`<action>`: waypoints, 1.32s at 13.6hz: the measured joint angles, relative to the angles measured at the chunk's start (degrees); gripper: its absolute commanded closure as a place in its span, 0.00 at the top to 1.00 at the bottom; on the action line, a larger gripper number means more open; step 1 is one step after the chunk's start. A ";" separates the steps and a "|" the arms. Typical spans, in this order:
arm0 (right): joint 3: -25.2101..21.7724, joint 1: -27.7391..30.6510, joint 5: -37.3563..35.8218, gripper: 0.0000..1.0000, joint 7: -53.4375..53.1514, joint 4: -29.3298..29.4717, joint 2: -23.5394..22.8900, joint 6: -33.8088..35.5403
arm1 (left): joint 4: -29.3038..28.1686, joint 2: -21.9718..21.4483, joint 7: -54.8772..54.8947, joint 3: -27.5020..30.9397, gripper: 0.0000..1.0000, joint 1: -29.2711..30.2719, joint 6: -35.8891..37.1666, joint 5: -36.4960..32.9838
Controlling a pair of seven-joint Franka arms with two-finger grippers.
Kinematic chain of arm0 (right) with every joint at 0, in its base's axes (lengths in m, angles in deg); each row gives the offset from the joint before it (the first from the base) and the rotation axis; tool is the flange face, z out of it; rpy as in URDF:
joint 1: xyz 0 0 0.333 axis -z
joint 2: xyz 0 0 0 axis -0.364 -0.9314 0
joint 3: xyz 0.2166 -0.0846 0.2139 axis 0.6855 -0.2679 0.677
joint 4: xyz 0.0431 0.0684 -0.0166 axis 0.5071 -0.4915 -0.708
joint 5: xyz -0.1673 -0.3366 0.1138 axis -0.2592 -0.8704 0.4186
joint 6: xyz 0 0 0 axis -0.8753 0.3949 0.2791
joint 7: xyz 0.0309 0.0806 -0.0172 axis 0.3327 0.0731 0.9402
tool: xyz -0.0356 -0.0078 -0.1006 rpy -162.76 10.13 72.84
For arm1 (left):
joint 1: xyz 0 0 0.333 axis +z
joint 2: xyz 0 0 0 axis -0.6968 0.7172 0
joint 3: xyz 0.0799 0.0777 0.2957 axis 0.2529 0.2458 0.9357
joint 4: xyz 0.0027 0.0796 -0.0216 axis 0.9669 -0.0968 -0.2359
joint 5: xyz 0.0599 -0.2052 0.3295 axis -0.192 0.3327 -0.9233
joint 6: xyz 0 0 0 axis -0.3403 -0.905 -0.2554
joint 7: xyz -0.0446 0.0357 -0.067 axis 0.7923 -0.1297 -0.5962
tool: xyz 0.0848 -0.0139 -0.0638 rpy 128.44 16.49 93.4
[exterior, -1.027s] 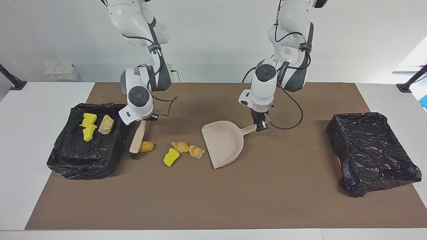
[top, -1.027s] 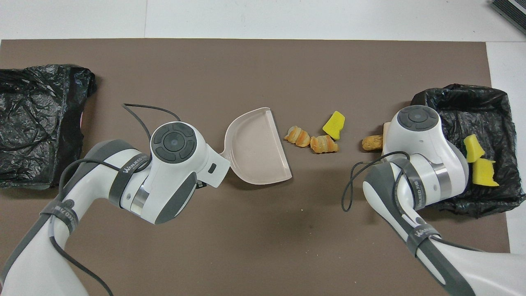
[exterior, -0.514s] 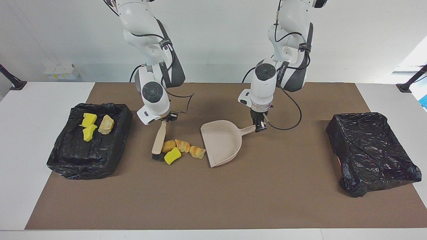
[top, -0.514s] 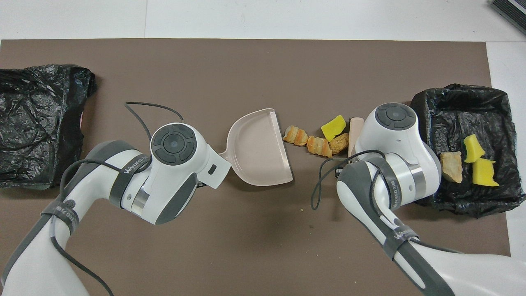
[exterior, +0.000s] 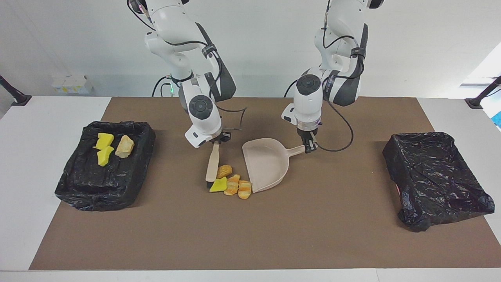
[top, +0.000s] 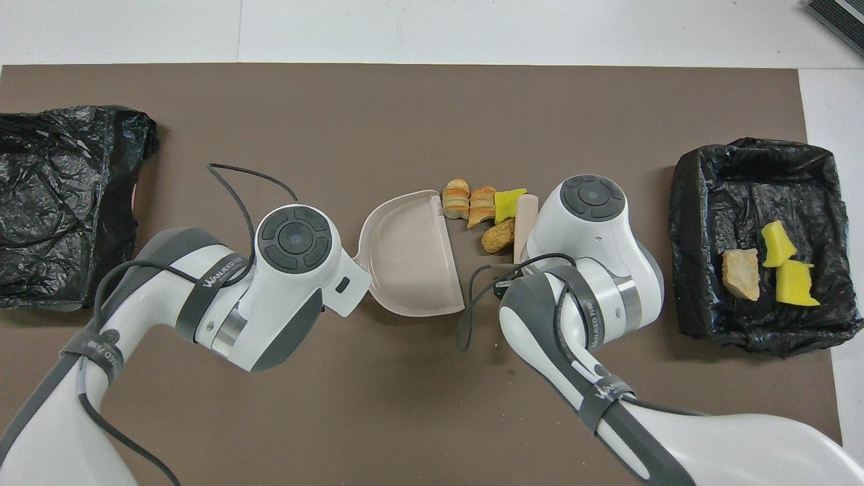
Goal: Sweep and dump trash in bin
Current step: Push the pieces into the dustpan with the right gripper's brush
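Sweeping has carried the right hand (exterior: 216, 143), clenched on the beige wooden-handled brush (exterior: 212, 164), toward the beige plastic dustpan (exterior: 267, 164) grasped by the left hand (exterior: 309, 148). Four loose trash scraps (exterior: 231, 183) now sit bunched at the pan's lip, none inside. Both views show them crowding the lip's end farther from the robots.

Beige plastic dustpan (exterior: 266, 166), beige-handled brush (exterior: 213, 164), yellow sponge chunk (exterior: 218, 185), orange-and-tan striped bread lumps (exterior: 238, 188), crinkled black bin liners (exterior: 434, 178), brown table mat (exterior: 274, 235).

Brown-matted table (exterior: 250, 235): two black-lined bins (exterior: 103, 166) (exterior: 434, 178), dustpan (exterior: 266, 164), four scraps (exterior: 231, 182) near its lip.
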 measured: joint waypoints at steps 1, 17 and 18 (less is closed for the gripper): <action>0.05 -1.19 1.46 0.00 0.00 0.02 -0.16 -0.67 | 0.00 -0.12 0.00 0.00 0.00 0.00 0.31 -0.07; 3.67 -6.16 8.35 0.00 0.40 0.80 3.86 5.45 | -2.98 -1.26 8.01 0.49 0.00 1.09 -3.42 -0.35; 3.55 -4.71 8.35 0.00 1.65 1.19 5.33 8.19 | -2.99 -1.26 10.05 0.48 0.00 1.61 -3.50 -0.35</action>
